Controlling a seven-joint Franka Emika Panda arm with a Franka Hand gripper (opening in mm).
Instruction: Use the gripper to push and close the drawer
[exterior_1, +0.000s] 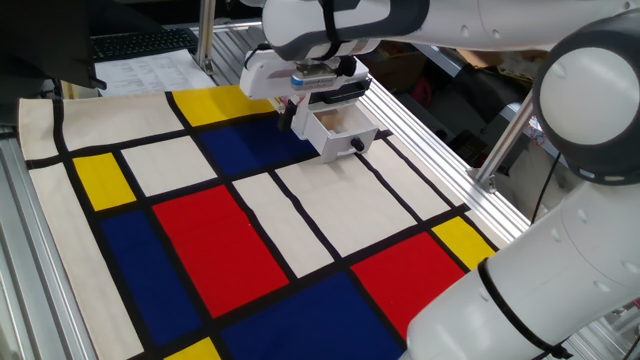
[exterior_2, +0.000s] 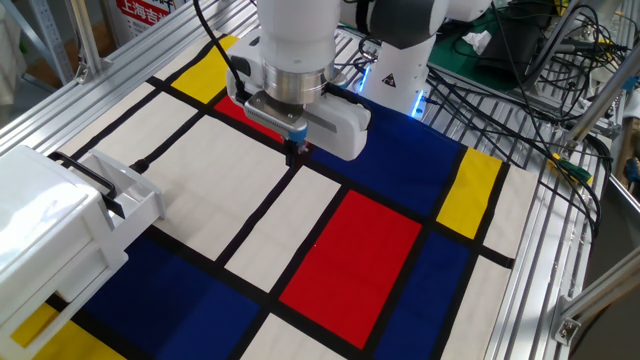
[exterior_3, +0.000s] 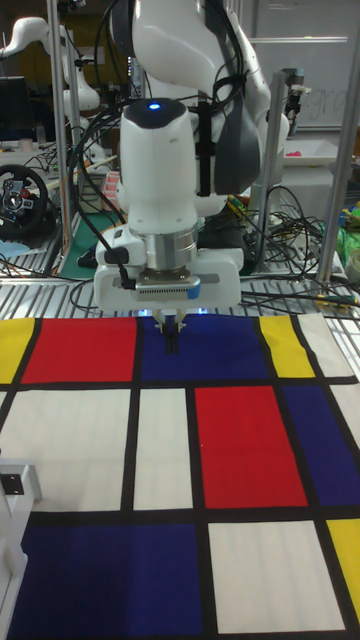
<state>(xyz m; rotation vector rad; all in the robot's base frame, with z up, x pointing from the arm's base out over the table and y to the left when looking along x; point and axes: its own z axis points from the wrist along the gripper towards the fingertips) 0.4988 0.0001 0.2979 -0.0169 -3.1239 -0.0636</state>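
Observation:
The drawer (exterior_2: 128, 197) stands pulled out of its small white cabinet (exterior_2: 40, 235) at the mat's left edge. Its tan inside (exterior_1: 336, 121) and small dark knob (exterior_1: 357, 146) show in one fixed view. My gripper (exterior_2: 294, 154) hangs high above the mat near a black line, well to the right of the drawer and not touching it. Its short dark fingers (exterior_3: 172, 343) are pressed together, shut on nothing. In the tall fixed view only a corner of the cabinet (exterior_3: 14, 492) shows at the lower left.
A mat (exterior_2: 350, 240) of red, blue, yellow and white panels covers the table. Aluminium rails (exterior_2: 560, 260) frame it. Cables (exterior_2: 520, 60) and the arm's base (exterior_2: 400, 70) lie behind the gripper. Papers (exterior_1: 150, 70) lie beyond the mat's far corner.

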